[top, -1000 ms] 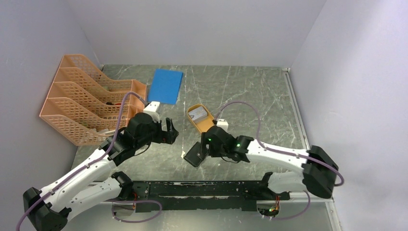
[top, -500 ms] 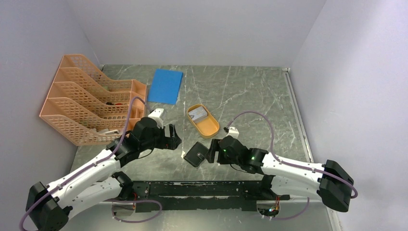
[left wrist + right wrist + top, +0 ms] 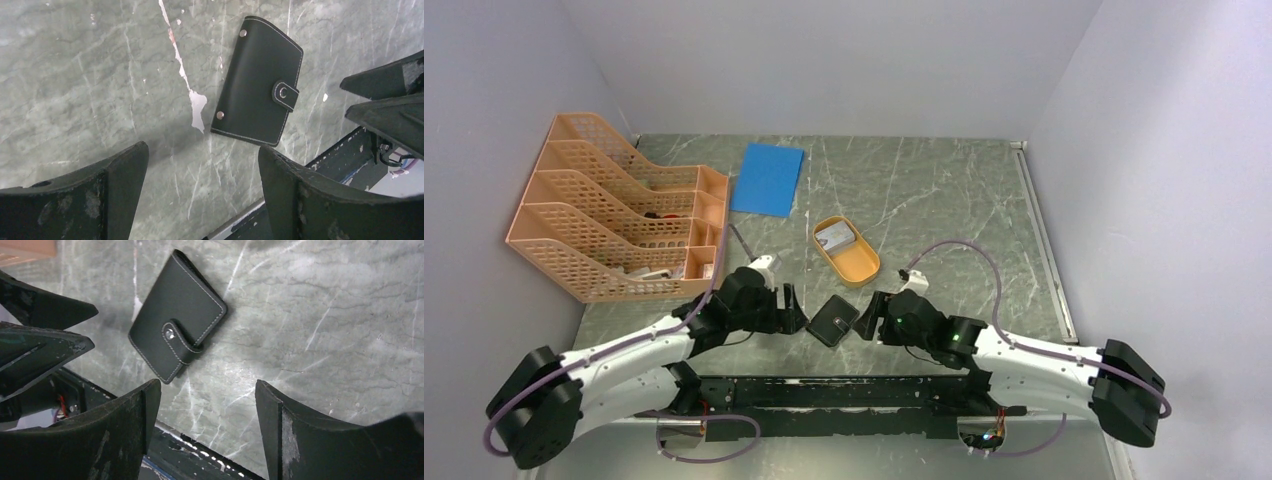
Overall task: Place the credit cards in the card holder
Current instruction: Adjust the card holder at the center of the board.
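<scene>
We log: right gripper (image 3: 871, 316) has released the card holder (image 3: 833, 320), snapped shut, by the near edge; left gripper (image 3: 793, 306) nears; both wide. Unsnapping likely next.

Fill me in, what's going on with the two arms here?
The card holder lies flat on the table, closed with its snap strap fastened, between the two arms. The left gripper and the right gripper are both open and empty, flanking it without touching it. The credit cards sit in the orange dish farther back; none is in the holder yet.
</scene>
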